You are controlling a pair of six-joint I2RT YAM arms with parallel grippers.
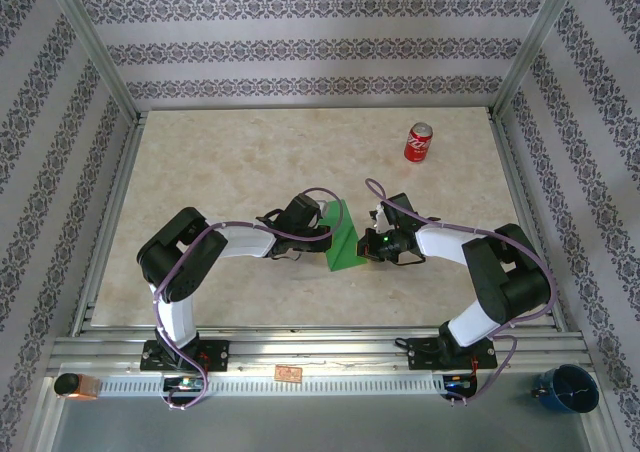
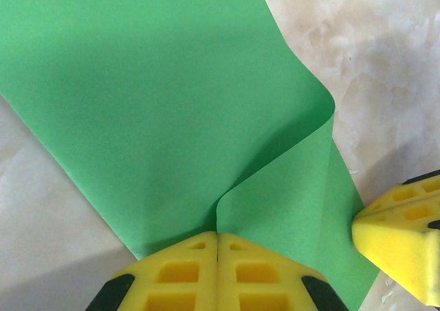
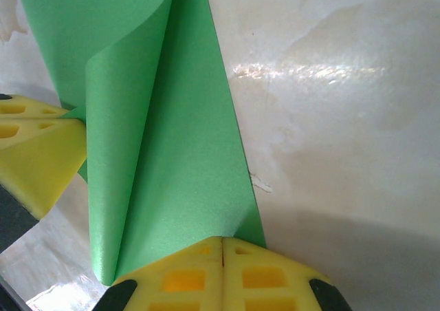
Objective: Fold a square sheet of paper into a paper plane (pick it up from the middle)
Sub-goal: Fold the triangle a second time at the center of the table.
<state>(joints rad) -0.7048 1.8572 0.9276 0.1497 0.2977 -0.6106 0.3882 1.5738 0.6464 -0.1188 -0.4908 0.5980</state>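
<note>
The square sheet of paper [image 1: 345,244] sits near the middle of the tabletop [image 1: 230,172]. It is doubled over into a green wedge with its point toward the far side, between the 2 arms.

The left fingers [image 2: 179,273] are pressed together and clamped on one edge of the sheet, where the paper rises in a soft curl rather than a sharp crease. The right fingers [image 3: 185,280] are also together, pinching the opposite edge beside a rolled-over flap. In each wrist view the other arm's yellow fingers sit just beside the paper, so the 2 arms crowd the sheet from left and right.

Purple cables [image 1: 318,194] loop over both wrists close to the wedge. A red soda can [image 1: 418,143] stands at the far right of the tabletop, well apart from the paper. A blue cup [image 1: 565,388] rests off the tabletop past the near right corner.
</note>
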